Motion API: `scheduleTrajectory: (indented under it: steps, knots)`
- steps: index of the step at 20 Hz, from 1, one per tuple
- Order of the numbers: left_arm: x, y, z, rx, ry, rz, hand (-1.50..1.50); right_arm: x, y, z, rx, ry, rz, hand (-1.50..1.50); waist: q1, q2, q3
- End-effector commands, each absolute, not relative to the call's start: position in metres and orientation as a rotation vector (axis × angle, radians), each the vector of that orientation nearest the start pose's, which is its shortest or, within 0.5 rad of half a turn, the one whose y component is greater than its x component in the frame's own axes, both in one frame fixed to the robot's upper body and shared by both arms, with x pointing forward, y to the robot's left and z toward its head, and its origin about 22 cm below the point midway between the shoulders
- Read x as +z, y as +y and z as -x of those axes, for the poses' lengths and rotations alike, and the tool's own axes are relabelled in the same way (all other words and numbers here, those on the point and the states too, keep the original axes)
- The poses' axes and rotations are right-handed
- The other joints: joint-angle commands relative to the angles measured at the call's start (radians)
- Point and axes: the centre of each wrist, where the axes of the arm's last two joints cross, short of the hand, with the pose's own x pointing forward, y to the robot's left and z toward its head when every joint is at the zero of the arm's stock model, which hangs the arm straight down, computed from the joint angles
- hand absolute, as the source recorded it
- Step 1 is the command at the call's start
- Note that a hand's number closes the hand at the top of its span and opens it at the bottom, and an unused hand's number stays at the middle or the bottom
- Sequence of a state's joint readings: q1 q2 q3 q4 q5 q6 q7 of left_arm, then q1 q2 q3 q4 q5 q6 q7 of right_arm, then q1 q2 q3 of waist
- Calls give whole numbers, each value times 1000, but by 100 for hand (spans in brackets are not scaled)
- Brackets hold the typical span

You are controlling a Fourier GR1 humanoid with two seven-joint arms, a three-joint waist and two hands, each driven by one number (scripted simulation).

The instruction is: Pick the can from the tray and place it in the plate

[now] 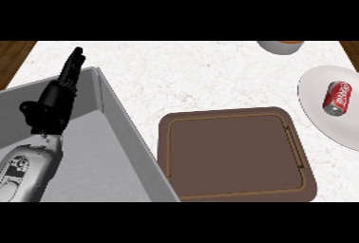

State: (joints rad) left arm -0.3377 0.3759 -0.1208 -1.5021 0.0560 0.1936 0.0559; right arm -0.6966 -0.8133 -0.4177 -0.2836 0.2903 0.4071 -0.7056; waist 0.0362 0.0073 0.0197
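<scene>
Left black hand (pixel 60 90) rests, fingers straight, over a grey bin (pixel 133 137); red can (pixel 337 98) lies on white round plate (pixel 319 114), beside brown square tray (pixel 235 156).

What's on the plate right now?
A red can lies on its side on the white plate. The plate's right part runs out of view, so anything there can't be seen.

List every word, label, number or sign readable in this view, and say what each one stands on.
Red can, lying on its side in the white plate: white lettering runs along its side, too blurred to read.
Brown tray, grey bin, counter, left hand: no text.
</scene>
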Motion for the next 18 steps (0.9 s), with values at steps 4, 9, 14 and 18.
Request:
scheduleTrajectory:
  steps: [4, 9, 14, 18]
  knots:
    - [53, 255, -303, -233, -1605, -216, 0, 118, -576, -269, 184, -1703, 390, -150, -1, 23, -11]
    - [50, 242, -299, -245, -1612, -187, 0, 128, -592, -250, 167, -1681, 409, -150, 5, 31, -7]
    - [65, 245, -307, -237, -1629, -187, 0, 134, -601, -236, 191, -1673, 418, -150, -1, 30, -3]
    - [58, 249, -303, -232, -1625, -194, 0, 138, -606, -230, 178, -1668, 417, -150, 3, 31, -4]
